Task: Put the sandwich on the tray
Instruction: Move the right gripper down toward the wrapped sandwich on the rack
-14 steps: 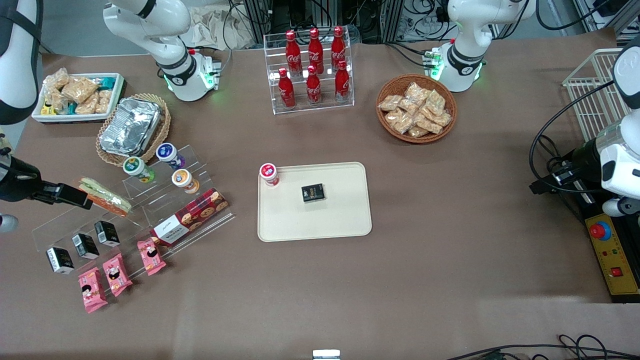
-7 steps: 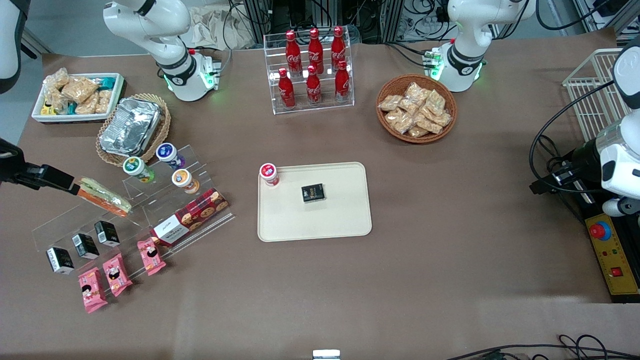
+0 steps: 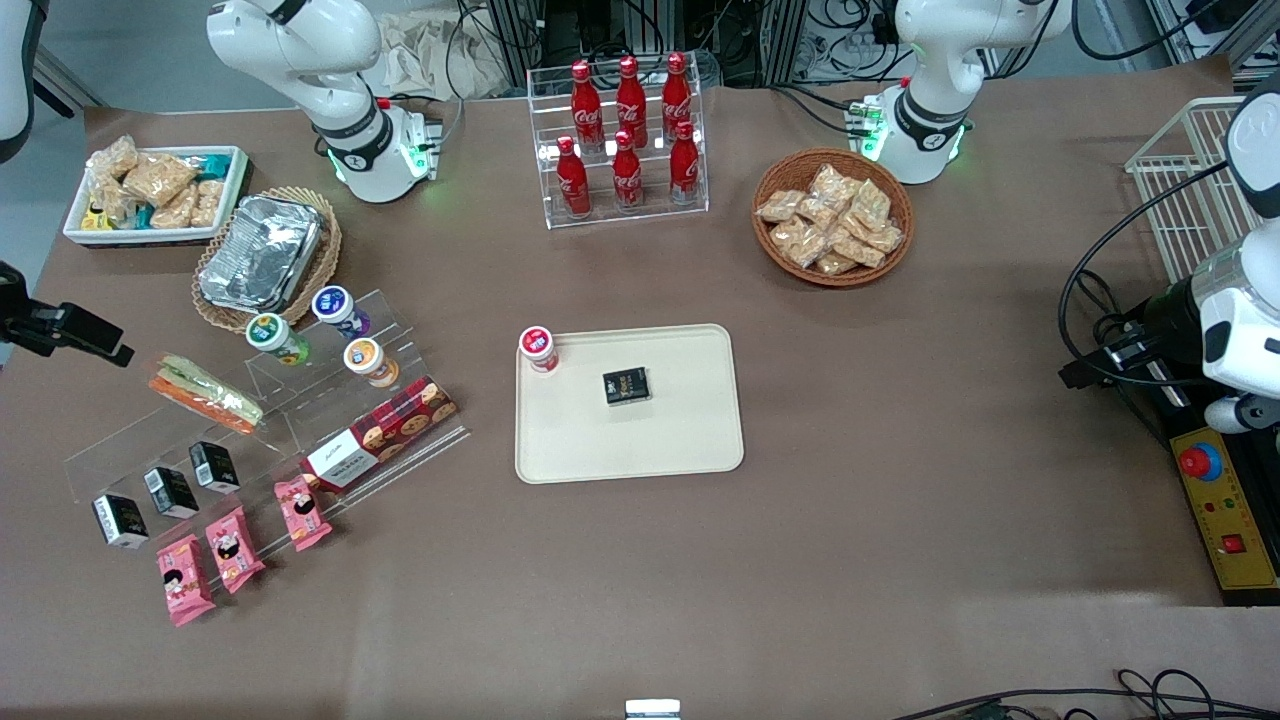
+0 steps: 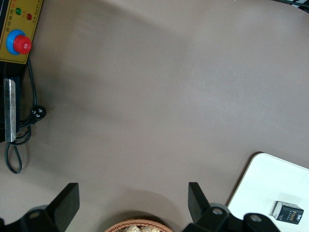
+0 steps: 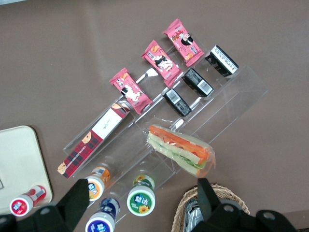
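The gripper sits at the front view's edge, arm mostly cut off; fingers spread in the right wrist view, bases cropped. The tray is cut by that frame's edge; wicker basket partly hidden by a finger. Labels on the black boxes too small to read.

Sandwich pale w/ green+orange layers; tray cream; end effector black.

Hand pulls off sandwich, fingers spread, now nearer frame's left edge & higher; sandwich stays on acrylic stand.
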Robot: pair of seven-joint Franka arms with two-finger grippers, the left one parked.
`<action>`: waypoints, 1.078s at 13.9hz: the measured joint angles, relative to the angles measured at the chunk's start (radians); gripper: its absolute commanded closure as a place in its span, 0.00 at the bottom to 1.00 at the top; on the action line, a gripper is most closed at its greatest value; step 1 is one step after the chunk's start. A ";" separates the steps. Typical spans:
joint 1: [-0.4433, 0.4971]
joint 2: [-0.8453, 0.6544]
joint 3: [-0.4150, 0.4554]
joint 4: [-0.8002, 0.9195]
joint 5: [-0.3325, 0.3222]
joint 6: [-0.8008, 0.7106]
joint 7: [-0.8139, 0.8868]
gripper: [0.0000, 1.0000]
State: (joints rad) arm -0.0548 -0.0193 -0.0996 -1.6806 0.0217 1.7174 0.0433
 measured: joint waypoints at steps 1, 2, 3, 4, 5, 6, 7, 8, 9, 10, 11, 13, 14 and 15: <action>0.000 -0.001 0.000 -0.006 0.000 0.000 -0.003 0.01; -0.002 -0.001 0.000 -0.012 0.000 0.000 -0.002 0.01; -0.010 0.000 0.000 -0.018 -0.001 0.001 0.002 0.01; -0.023 0.002 -0.001 -0.023 -0.001 0.003 0.014 0.01; -0.037 0.006 -0.001 -0.026 -0.001 0.003 0.044 0.01; -0.048 0.011 -0.002 -0.028 -0.001 0.003 0.095 0.01; -0.053 0.018 -0.003 -0.030 -0.001 0.003 0.169 0.01; -0.054 0.026 -0.003 -0.034 -0.001 0.004 0.257 0.01; -0.054 0.034 -0.001 -0.038 -0.001 0.005 0.332 0.02; -0.054 0.042 0.001 -0.041 -0.001 0.008 0.381 0.02; -0.054 0.049 0.001 -0.042 0.003 0.014 0.416 0.02; -0.063 0.057 -0.005 -0.043 0.036 0.020 0.497 0.02; -0.071 0.060 -0.008 -0.047 0.051 0.024 0.556 0.02; -0.076 0.062 -0.011 -0.053 0.056 0.031 0.627 0.02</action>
State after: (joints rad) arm -0.1304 0.0423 -0.1103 -1.7338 0.0773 1.7488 0.6705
